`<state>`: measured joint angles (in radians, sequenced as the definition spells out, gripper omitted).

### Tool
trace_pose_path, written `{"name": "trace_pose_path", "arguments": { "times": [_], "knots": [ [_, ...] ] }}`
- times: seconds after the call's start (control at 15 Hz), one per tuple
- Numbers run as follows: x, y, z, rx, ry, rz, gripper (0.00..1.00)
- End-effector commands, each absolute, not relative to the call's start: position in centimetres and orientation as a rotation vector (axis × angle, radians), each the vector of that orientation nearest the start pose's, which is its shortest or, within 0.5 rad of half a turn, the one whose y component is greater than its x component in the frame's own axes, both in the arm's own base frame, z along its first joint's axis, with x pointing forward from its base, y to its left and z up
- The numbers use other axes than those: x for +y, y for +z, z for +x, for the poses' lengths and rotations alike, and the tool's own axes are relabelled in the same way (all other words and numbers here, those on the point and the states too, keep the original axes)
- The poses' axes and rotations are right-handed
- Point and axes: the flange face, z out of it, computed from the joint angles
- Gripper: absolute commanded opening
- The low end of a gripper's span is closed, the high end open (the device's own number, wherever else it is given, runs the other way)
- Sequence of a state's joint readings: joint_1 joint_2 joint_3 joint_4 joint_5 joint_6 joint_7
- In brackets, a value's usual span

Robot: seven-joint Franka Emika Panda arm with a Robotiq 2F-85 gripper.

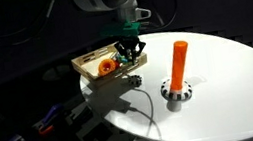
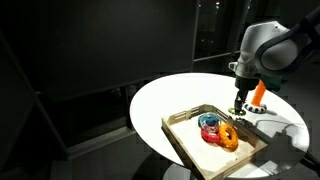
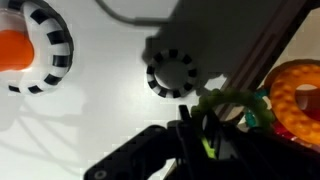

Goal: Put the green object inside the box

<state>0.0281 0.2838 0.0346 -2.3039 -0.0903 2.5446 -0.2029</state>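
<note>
The green ring (image 3: 231, 97) sits in my gripper (image 3: 207, 128), whose fingers are shut on its near edge, in the wrist view. The ring hangs over the wall of the light-wood box (image 3: 262, 58). In both exterior views the gripper (image 1: 130, 51) (image 2: 238, 101) hovers low at the edge of the box (image 1: 87, 62) (image 2: 180, 132), on the side facing the orange cylinder. The green ring is small but visible at the fingertips in the second exterior view.
An orange ring (image 1: 106, 67) (image 2: 229, 139) (image 3: 300, 95) and a blue piece (image 2: 208, 122) lie in the box. A striped black-and-white disc (image 3: 172, 72) (image 1: 133, 80) lies on the white table beside it. A tall orange cylinder (image 1: 178, 61) stands on a round base (image 1: 176, 94).
</note>
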Motion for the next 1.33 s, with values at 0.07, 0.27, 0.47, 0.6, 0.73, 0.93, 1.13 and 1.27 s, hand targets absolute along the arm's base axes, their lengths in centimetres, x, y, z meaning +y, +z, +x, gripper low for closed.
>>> {"name": "trace_pose_path", "arguments": {
  "times": [0.07,0.27,0.47,0.6,0.73,0.93,1.13,1.27],
  "knots": [
    [5.4,22.2,52.4,-0.627,0.041,-3.125,0.06],
    [7.8,22.3,52.5,-0.734,-0.024,-3.112,0.06],
    [10.3,22.2,52.5,-0.863,-0.102,-3.099,0.06],
    [11.6,22.1,52.5,-0.942,-0.154,-3.087,0.06],
    [12.7,21.9,52.4,-1.011,-0.198,-3.074,0.06],
    [13.5,21.5,52.2,-1.088,-0.224,-3.062,0.09],
    [13.7,21.3,52.0,-1.122,-0.225,-3.051,0.51],
    [13.5,21.2,52.0,-1.124,-0.219,-3.054,0.67]
  ]
}}
